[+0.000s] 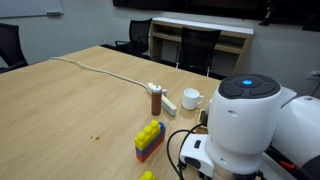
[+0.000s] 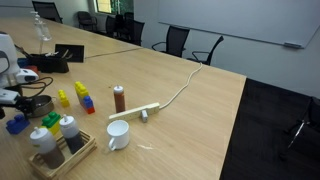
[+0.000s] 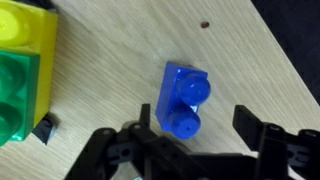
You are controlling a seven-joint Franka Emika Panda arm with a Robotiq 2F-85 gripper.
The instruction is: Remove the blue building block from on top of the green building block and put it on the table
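In the wrist view the blue building block (image 3: 183,100) lies on the wooden table (image 3: 110,70), studs towards the camera. My gripper (image 3: 197,122) is open above it, with the block below the fingers, nearer the left one; neither finger visibly presses on it. The green building block (image 3: 18,95) sits at the left edge, apart from the blue one, with a yellow brick (image 3: 25,25) underneath it. In an exterior view my arm (image 1: 245,125) hides the gripper and both blocks.
A yellow-blue-red stack (image 1: 149,138) (image 2: 85,100), a brown bottle (image 1: 156,100) (image 2: 120,98), a white mug (image 1: 191,98) (image 2: 117,135) and a white cable with a power strip (image 1: 168,100) are on the table. A wooden caddy of bottles (image 2: 60,142) stands near the arm. Office chairs ring the far edges.
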